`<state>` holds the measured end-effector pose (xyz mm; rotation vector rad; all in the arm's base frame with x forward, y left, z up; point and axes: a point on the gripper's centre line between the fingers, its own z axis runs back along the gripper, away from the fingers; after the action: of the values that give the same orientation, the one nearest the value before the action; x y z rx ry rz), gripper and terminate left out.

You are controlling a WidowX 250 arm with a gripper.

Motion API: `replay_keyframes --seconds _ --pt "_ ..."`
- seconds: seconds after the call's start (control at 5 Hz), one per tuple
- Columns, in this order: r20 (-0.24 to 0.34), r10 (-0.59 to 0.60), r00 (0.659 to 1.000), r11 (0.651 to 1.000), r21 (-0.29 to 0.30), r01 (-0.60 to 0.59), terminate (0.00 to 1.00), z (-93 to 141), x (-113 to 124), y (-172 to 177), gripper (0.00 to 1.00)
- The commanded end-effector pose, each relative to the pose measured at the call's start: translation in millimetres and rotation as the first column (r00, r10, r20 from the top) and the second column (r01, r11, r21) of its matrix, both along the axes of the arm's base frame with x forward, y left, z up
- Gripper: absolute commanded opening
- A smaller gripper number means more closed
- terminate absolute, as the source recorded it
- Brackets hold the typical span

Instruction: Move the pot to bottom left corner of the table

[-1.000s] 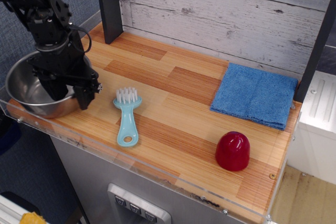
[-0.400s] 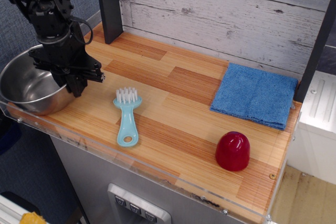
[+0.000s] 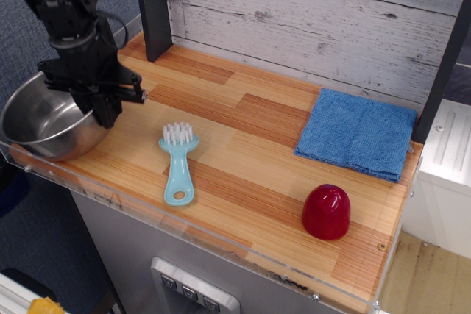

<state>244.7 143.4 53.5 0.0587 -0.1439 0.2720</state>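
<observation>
The shiny steel pot (image 3: 40,119) sits upright at the front left corner of the wood-grain table (image 3: 243,182), its left side close to the table's edge. My black gripper (image 3: 94,109) is at the pot's right rim, pointing down. Its jaws are closed on the rim and grip it. The arm rises from the upper left and hides part of the pot's far rim.
A light blue brush (image 3: 178,161) lies right of the pot, bristles pointing away. A small red dome (image 3: 326,211) stands at the front right. A blue cloth (image 3: 358,132) lies at the back right. A dark post (image 3: 153,9) stands at the back left before a plank wall.
My gripper has gone from straddling the pot's right rim to gripping it. The pot slid slightly left, then stayed still on the table.
</observation>
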Motion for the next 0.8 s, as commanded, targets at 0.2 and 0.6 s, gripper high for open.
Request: replay_keyframes --seconds 0.2,0.6 --pt "0.203 -0.037 0.979 0.999 0.002 0.037 0.0 91 28 -34 0.0" --pt "0.278 -0.169 0.946 0.985 0.022 0.17 0.0 129 59 -87 0.0"
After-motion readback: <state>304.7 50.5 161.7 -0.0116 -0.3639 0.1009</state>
